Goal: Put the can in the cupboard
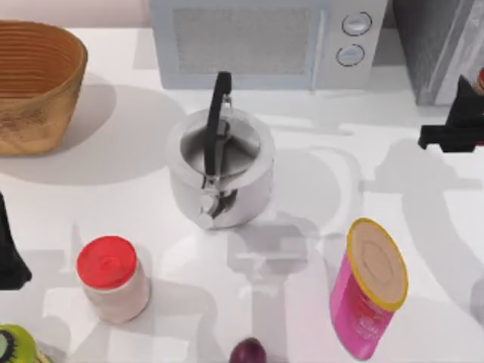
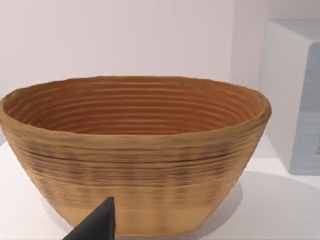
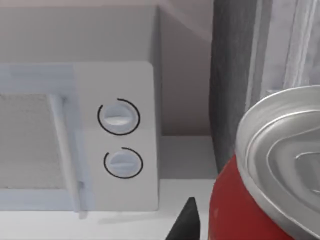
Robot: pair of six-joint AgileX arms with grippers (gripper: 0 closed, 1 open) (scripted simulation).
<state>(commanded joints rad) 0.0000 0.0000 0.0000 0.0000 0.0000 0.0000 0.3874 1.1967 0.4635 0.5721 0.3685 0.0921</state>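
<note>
My right gripper sits at the right edge of the top view, beside the cupboard, pinching the can. In the right wrist view the can is tilted, long axis slanting, silver top tipped toward the camera, close before the cupboard's dark wall, with the microwave to one side. My left gripper is parked at the left edge; I cannot tell its jaws. The left wrist view shows the basket empty inside. The pot at worktop centre holds nothing I can see.
</note>
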